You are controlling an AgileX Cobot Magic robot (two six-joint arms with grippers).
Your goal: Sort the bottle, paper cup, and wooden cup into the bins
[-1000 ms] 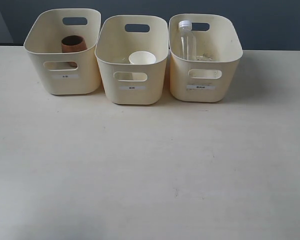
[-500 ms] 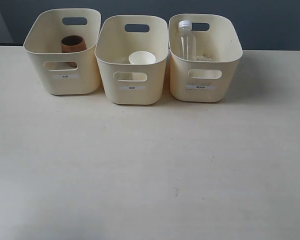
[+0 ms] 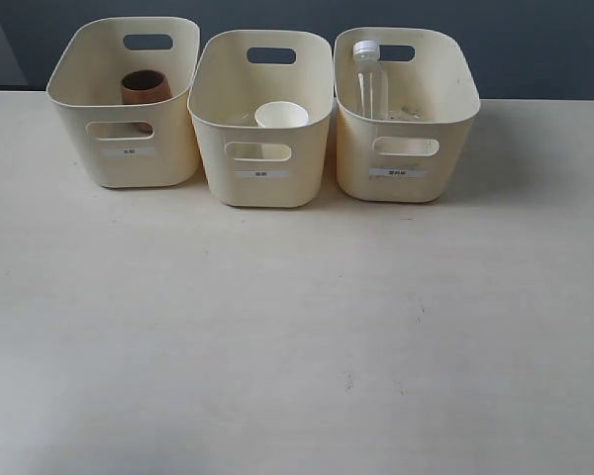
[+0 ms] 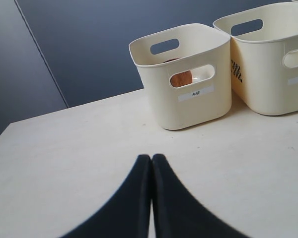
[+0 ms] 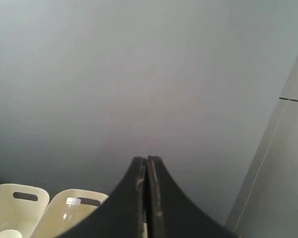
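Three cream bins stand in a row at the back of the table. The left bin [image 3: 89,158] holds the brown wooden cup [image 3: 145,87], which also shows through a handle cutout as the wooden cup [image 4: 181,78]. The white paper cup [image 3: 281,115] sits in the middle bin [image 3: 307,178]. The clear bottle [image 3: 368,79] with a white cap stands upright in the right bin [image 3: 455,158]; the bottle [image 5: 69,209] shows in the right wrist view too. My left gripper [image 4: 151,157] is shut and empty, low over the table before the left bin. My right gripper [image 5: 146,159] is shut and empty, raised toward the wall.
The pale table [image 3: 297,336] stretches in front of the bins. A dark blue-grey wall [image 3: 535,49] runs behind them. Neither arm shows in the exterior view.
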